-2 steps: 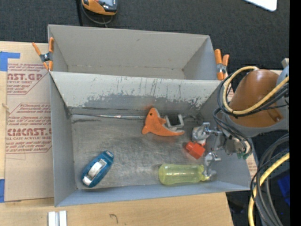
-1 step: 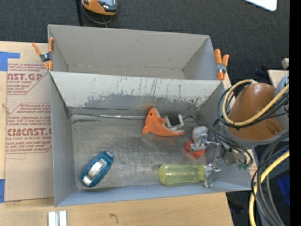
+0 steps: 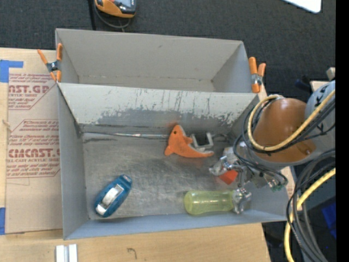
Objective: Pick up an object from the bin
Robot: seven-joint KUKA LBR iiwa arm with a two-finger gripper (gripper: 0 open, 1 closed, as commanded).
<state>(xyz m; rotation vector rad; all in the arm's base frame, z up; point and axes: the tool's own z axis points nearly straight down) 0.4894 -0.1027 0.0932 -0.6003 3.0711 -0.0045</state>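
The end effector (image 3: 235,180) hangs low over the right side of the grey metal bin (image 3: 72,146), below the arm's rounded orange-brown cover (image 3: 281,130). Its metal parts are bunched together from this angle, so I cannot tell whether it stands wide or narrow, and nothing can be seen held in it.

The thing nearest to it is a yellow-green bottle (image 3: 207,202). The bottle is translucent and smooth, with a rounded left end, and it lies on its side along the bin's front wall, right of the middle. Its right end reaches up to the lowest metal part of the end effector (touching or just apart, I cannot tell).

To the left of the end effector, near the back of the floor, lies an orange plastic piece (image 3: 182,144) with a pointed upper tip. A small grey metal clip (image 3: 200,141) sits just beside it on its right.

A blue oval object (image 3: 113,195) with a pale, shiny middle lies tilted in the front left corner, well apart from the rest.
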